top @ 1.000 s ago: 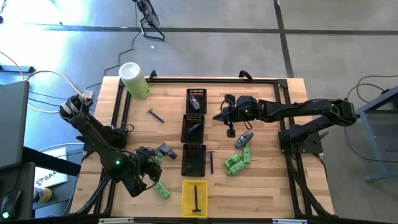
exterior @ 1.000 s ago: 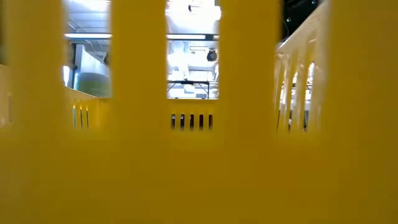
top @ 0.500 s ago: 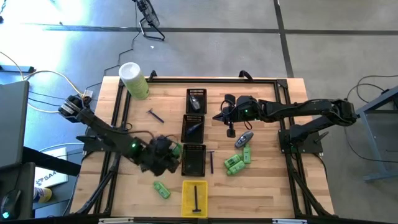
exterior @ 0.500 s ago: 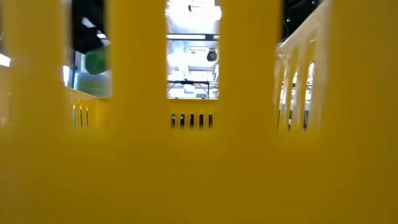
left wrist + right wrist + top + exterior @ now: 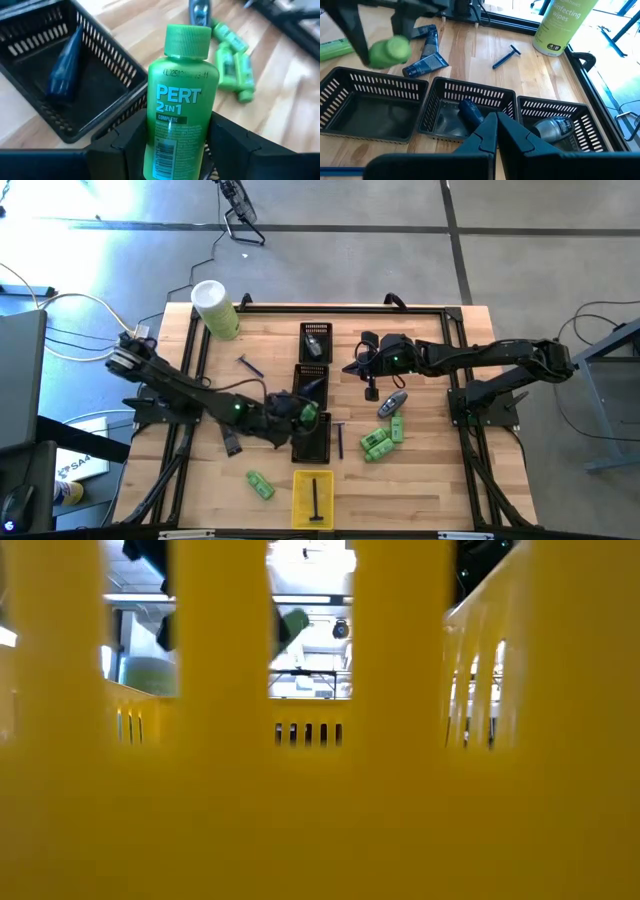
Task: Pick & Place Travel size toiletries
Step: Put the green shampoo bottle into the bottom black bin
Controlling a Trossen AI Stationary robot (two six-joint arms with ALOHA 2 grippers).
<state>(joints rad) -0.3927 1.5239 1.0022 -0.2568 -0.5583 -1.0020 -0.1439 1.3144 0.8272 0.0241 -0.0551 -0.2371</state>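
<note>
Over the black tray [image 5: 311, 437] nearest the bench's front, the left gripper [image 5: 300, 413] clamps a light, rigid, slick green Pert bottle [image 5: 181, 100] mid-body; the right gripper [image 5: 362, 367] waits clenched.

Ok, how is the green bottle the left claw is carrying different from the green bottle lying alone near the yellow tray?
The carried green bottle is clamped in the left claw, off the table above the black trays; the lone green bottle lies flat on the wood, untouched. The carried one is over the nearest black tray; the lone one is beside the yellow tray. Both are bright green.

Robot lab/workshop: concrete floor [image 5: 330, 250], framed wood bench [image 5: 420, 470], loose cables [image 5: 60, 310].
</note>
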